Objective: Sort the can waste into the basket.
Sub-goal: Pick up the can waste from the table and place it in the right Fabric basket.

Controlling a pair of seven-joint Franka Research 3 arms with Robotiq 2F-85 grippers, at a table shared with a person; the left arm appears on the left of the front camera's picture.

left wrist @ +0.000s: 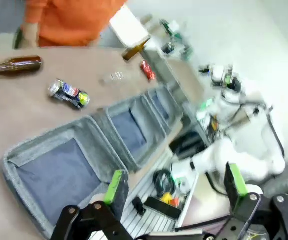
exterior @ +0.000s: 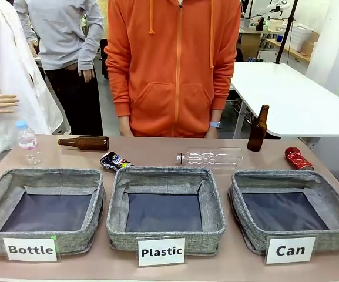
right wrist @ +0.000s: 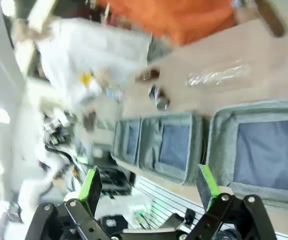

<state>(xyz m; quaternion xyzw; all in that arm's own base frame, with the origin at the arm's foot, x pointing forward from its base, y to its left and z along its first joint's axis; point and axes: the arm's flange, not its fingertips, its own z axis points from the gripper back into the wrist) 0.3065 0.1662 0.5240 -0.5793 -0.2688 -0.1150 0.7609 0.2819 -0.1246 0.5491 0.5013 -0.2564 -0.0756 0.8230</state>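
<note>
Left gripper [left wrist: 175, 181] and right gripper [right wrist: 148, 181]: jaws wide apart, nothing between the pads. Can basket [exterior: 252, 234] near right, only its lining showing inside. Red can [exterior: 298, 158] lies just beyond its far right corner. Crushed can [exterior: 115, 160] left of centre, just beyond Plastic basket [exterior: 116, 230] far left corner.

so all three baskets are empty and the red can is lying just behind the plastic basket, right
Not quite. The red can lies just behind the Can basket, not the Plastic basket, which has a clear bottle behind it. The front view shows this. The rest is right: all three baskets are empty.
</note>
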